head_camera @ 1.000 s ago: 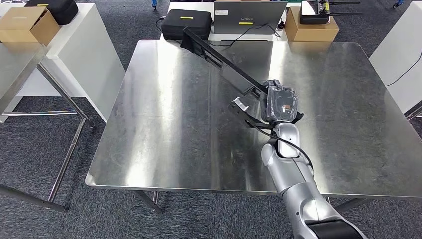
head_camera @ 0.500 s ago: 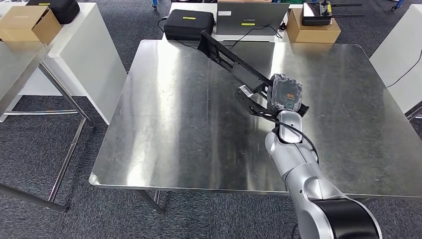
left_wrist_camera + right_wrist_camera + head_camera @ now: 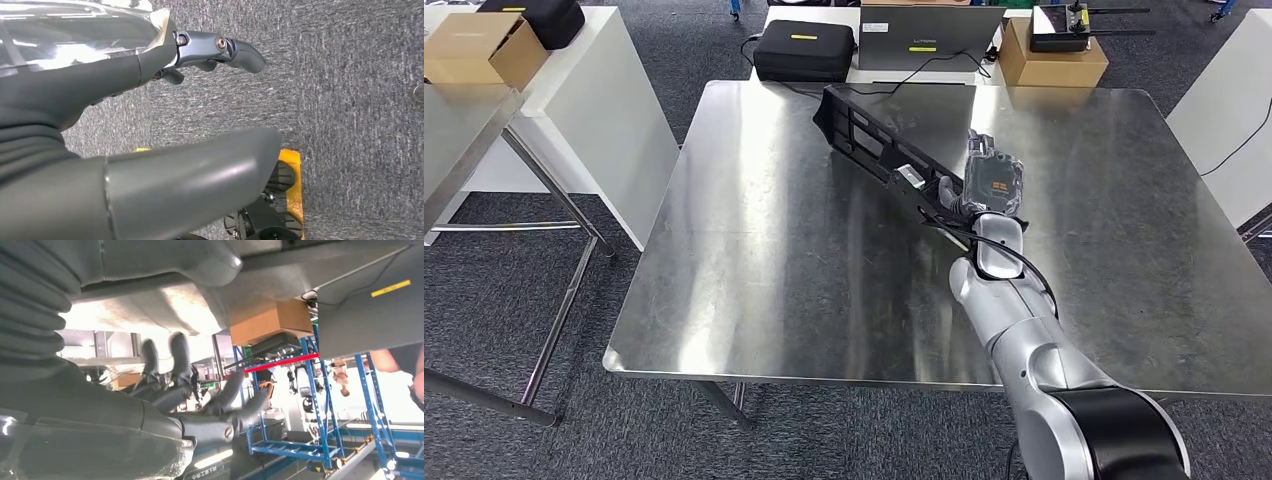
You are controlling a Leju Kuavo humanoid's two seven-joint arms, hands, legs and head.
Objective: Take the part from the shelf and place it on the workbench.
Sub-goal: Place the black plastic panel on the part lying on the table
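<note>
The part point(image 3: 874, 140) is a long black lattice bar. It is tilted and slantwise over the steel workbench point(image 3: 754, 260), its far end near the back edge. My right hand point(image 3: 992, 185), under a clear plastic cover, sits at the bar's near end, against it. In the right wrist view its dark fingers point(image 3: 180, 360) are spread, and nothing shows between them and the thumb. My left hand point(image 3: 150, 65) hangs over grey carpet, its fingers point(image 3: 235, 50) loosely apart and holding nothing.
Behind the workbench stand a black case point(image 3: 804, 48), a laptop point(image 3: 929, 35) with cables, and a cardboard box point(image 3: 1054, 55). A white table point(image 3: 584, 110) with another box point(image 3: 479, 45) stands at the left. A white surface point(image 3: 1224, 110) is at the right.
The part has turned down toward the workbench but is still tilted, its broad lattice face now in view. My right hand shifted slightly farther along the table.
</note>
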